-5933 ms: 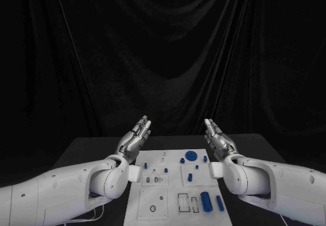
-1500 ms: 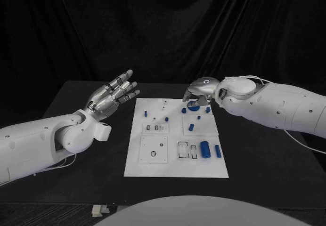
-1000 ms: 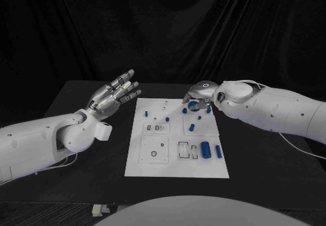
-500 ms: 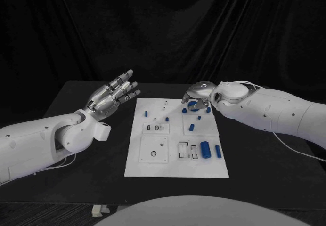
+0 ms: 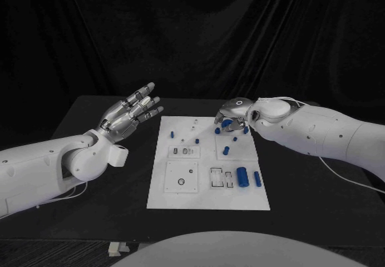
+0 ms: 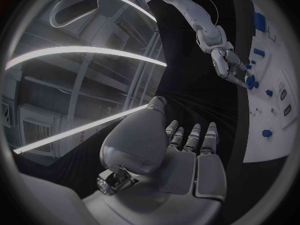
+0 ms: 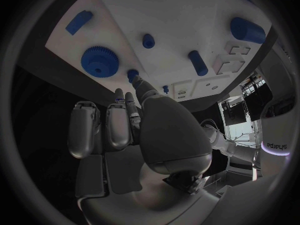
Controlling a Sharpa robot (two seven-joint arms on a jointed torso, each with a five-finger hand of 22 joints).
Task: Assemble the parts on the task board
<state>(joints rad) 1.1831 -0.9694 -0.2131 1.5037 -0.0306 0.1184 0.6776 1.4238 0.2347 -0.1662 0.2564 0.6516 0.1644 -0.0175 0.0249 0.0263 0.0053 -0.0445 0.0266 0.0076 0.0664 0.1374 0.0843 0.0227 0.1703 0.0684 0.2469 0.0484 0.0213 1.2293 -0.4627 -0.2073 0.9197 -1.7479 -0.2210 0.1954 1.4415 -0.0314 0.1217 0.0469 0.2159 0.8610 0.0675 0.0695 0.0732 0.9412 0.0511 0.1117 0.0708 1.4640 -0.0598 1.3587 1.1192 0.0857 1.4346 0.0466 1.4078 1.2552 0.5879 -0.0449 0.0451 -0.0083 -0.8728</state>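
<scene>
Matt white task board [image 5: 207, 192], smooth blue plastic-looking gear [image 7: 100, 61]

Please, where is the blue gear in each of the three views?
Head view: the blue gear lies at the far end of the task board, partly under the right hand.
Left wrist view: at the right hand's fingertips.
Right wrist view: on the board beyond the fingers.
Shared landmark: the right hand.

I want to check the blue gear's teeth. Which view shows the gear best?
The right wrist view: the blue gear lies unobstructed, teeth visible. In the head view the right hand largely covers it; the left wrist view shows a small blue blob.
</scene>
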